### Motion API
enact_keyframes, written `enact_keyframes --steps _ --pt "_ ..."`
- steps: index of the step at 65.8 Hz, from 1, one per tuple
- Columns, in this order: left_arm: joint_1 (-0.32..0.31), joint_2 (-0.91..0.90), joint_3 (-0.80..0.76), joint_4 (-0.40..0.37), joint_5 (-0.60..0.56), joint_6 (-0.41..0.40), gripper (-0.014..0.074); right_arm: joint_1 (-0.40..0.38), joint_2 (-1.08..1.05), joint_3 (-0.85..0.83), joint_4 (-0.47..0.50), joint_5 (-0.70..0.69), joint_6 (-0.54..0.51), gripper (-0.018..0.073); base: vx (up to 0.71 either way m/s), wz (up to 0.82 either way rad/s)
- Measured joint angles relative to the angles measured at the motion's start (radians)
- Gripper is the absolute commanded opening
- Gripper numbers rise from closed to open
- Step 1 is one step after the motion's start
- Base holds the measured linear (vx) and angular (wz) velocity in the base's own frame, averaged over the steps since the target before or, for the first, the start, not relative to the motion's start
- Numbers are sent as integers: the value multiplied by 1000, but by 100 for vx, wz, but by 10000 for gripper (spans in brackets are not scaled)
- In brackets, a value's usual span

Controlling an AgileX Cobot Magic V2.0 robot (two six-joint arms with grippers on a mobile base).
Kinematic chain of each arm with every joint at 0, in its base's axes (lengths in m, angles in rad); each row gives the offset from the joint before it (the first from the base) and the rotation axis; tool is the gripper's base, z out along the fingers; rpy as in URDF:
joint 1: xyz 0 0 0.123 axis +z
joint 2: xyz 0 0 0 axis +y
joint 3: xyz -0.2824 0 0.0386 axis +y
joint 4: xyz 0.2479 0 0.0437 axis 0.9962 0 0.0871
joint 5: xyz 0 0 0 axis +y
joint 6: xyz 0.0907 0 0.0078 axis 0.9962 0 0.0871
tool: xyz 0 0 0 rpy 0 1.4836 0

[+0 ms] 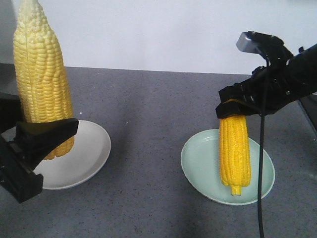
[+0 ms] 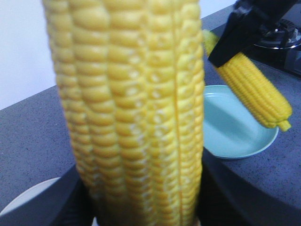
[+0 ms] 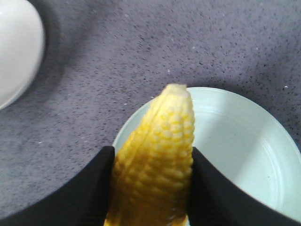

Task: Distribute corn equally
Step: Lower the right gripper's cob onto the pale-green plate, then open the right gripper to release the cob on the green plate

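At frame left, the left end effector (image 1: 47, 136) clamps one corn cob (image 1: 40, 74); the right end effector (image 1: 237, 106) clamps another cob (image 1: 235, 153) over the green plate (image 1: 198, 158)

In the front view, the left gripper (image 1: 47, 136) is cut off by the left edge, and the tip of its cob (image 1: 39, 74) by the top edge. The white plate (image 1: 91, 153) is partly hidden behind both. In the left wrist view the near cob (image 2: 131, 113) is blurred. In the right wrist view, the tip of the other cob (image 3: 157, 165) is cut off below.
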Motion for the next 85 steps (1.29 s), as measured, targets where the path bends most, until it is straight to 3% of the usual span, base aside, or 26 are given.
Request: enact_keyframes --steps 26,49,59,77,85 --pt "0 0 0 0 0 0 291 0 222 -28 -75 -13 60 237 0 0" --pt "0 0 0 0 0 0 291 0 278 -32 -87 -39 71 494 0 0" --pt "0 0 0 0 0 0 291 0 277 -34 -89 -39 70 565 0 0" --pt "0 0 0 0 0 0 291 10 124 -34 -153 3 69 557 0 0" --pt "0 0 0 0 0 0 291 90 -1 4 -251 18 102 547 0 0"
